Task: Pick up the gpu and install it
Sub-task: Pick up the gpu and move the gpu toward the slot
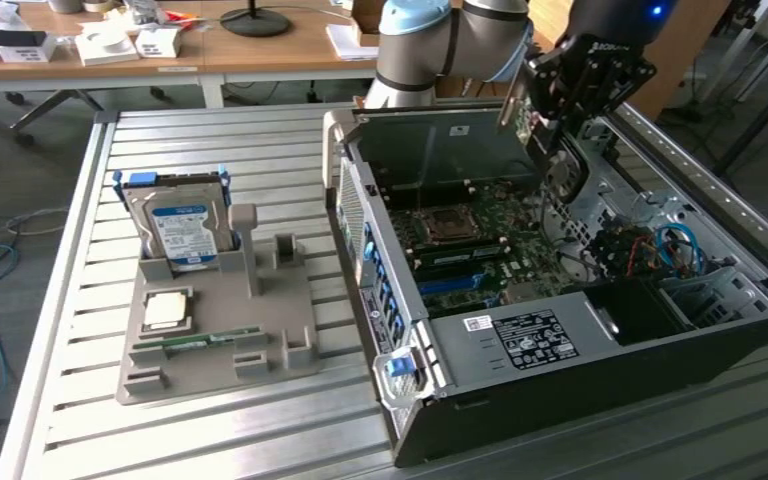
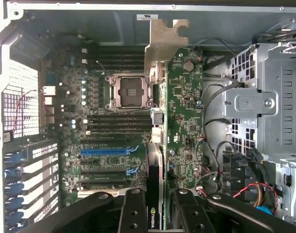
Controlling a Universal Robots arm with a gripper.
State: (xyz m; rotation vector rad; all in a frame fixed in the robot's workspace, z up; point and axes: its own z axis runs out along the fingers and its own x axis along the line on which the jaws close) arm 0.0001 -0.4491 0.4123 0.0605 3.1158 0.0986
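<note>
The gripper (image 1: pixel 584 85) is clenched on the gpu (image 1: pixel 528 118), which hangs at 1 o'clock in the exterior view, above the far end of the open case (image 1: pixel 491 345) and apart from everything inside it. The gpu stands on edge. Its long axis runs from the fingers toward 9 o'clock, where its metal bracket (image 1: pixel 504 100) stands upright.

In the wrist view the gpu (image 2: pixel 156 184) shows edge-on between the fingers (image 2: pixel 133 208), over the board (image 2: pixel 114 145). Its bracket (image 2: pixel 165 41) is near the case wall. The socket (image 2: pixel 127 92) lies to one side and the drive cage (image 2: pixel 264 102) and loose cables (image 2: pixel 211 121) to the other.

The case walls ring the board, and the top is open.

A green-and-white logo (image 2: pixel 152 216) marks the gpu's edge, and the case sticker (image 1: pixel 531 340) is too small to read. At 9 o'clock a tray (image 1: pixel 224 320) holds a hard drive (image 1: pixel 177 225) with a blue-white label.
</note>
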